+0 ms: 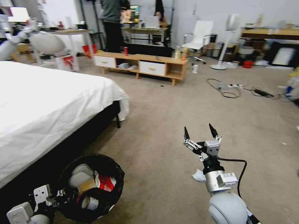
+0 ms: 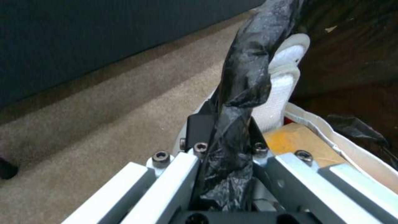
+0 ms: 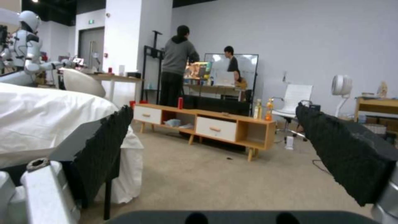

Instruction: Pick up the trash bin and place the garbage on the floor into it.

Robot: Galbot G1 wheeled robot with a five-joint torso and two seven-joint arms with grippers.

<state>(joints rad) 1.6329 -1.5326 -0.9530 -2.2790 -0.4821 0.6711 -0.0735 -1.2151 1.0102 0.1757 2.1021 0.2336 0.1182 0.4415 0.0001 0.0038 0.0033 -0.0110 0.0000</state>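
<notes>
A: Head view, working from the left side. The bed point(image 1: 46, 105) with its white cover is filling the left part, dark base showing beneath. Down by its near corner the left gripper point(image 1: 64, 194) is gripping the rim of the trash bin point(image 1: 93, 186), which is sitting low in the view beside the bed base.

B: How is that grip reading in the left wrist view?

A: The left gripper point(image 2: 226, 161) is clamping down on a twisted fold of the black bag point(image 2: 244, 71) at the rim, the plastic rising up between the metal links. The floor point(image 2: 116, 115) is showing beyond it, and the bed's dark side past that.

B: What is lying inside the bin?

A: A red-and-white packet point(image 1: 105, 182), a brown paper piece point(image 1: 86, 185), something white and rounded point(image 1: 80, 173) and a can end point(image 1: 88, 203). I cannot tell more from here.

B: Moving right?

A: The right gripper point(image 1: 201, 133) is pointing forward over open floor point(image 1: 162, 124), fingers spread wide with nothing between them. A crumpled white tissue point(image 1: 198, 175) is lying on the carpet just beside that arm's wrist, partly hidden by it. In the right wrist view both black pads point(image 3: 104, 146) are standing well apart, framing the room.

B: And farther back?

A: A low wooden cabinet point(image 1: 140, 63) is standing against the far side with a red can point(image 1: 125, 51) upright on top. To its right, cables point(image 1: 230, 88) are trailing across the carpet.
</notes>
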